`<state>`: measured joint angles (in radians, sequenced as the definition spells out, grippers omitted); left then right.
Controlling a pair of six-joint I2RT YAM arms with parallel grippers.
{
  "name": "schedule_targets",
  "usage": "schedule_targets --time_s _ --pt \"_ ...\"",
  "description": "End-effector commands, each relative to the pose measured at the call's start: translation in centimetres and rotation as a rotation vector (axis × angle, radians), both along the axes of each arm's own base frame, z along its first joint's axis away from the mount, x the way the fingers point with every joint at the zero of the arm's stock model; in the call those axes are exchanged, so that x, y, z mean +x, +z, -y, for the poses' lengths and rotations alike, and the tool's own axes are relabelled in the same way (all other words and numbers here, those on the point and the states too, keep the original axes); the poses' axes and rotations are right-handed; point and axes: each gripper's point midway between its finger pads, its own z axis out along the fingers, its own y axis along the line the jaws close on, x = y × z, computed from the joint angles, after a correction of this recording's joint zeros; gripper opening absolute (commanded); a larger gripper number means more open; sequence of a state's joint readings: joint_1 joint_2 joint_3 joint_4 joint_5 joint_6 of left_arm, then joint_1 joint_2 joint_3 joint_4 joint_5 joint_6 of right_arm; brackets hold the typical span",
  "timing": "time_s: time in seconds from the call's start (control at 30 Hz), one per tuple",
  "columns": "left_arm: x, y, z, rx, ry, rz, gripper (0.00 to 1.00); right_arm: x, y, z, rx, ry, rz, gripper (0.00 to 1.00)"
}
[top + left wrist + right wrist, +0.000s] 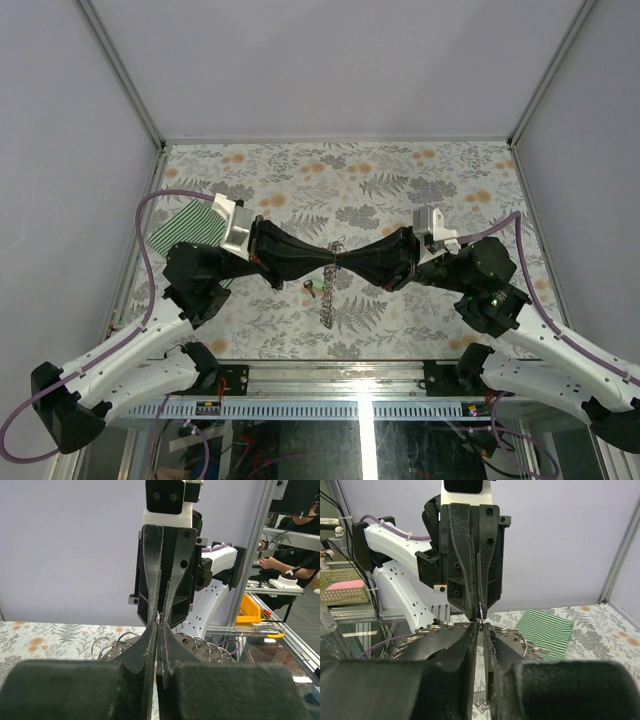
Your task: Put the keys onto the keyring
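My two grippers meet tip to tip above the middle of the table. The left gripper (326,258) is shut on a small ring (481,611) of the keyring. The keyring's grey chain (328,300) is held up there, well above the table, and its loops (107,645) show on both sides of the fingers. The right gripper (481,625) stands with its jaws a narrow gap apart, the ring's lower edge between its tips. A small key (310,288) with a reddish and green head lies left of the chain. Other keys are too small to make out.
A green-and-white striped cloth (185,228) lies at the left of the flowered table cover (420,180), behind the left arm. Grey walls and metal posts (125,75) enclose the table on three sides.
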<state>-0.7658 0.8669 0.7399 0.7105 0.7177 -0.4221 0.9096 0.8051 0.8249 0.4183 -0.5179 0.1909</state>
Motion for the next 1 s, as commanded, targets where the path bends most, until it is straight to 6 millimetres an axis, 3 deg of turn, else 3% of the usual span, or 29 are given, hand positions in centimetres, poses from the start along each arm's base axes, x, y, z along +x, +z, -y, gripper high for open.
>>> schedule_targets --time_s 0.0,0.1,0.2,0.4,0.5,0.77,0.97 --pt "-1.1 2.6 -0.9 -0.092 -0.008 0.083 0.00 -0.3 2.2 0.2 0.061 0.005 0.046 0.11" --pt "-1.1 2.7 -1.0 -0.094 -0.007 0.083 0.00 -0.3 2.4 0.3 0.066 0.004 0.051 0.01" --pt "-1.2 2.6 -1.0 -0.091 -0.009 0.083 0.00 -0.3 2.6 0.6 0.059 -0.013 0.072 0.00" --pt "-1.1 2.3 -0.9 -0.048 -0.003 0.085 0.25 0.2 3.3 1.9 -0.020 -0.094 0.187 0.00" --pt "-0.8 2.1 -0.9 -0.025 0.020 0.072 0.31 0.5 3.1 2.6 -0.055 -0.141 0.284 0.00" --pt "1.7 0.5 -1.4 0.058 0.175 -0.017 0.35 -0.5 3.1 4.6 -0.085 -0.193 0.602 0.00" --pt "2.4 -1.0 -1.0 0.120 0.189 -0.068 0.35 -1.1 2.3 5.5 -0.120 -0.214 0.834 0.00"
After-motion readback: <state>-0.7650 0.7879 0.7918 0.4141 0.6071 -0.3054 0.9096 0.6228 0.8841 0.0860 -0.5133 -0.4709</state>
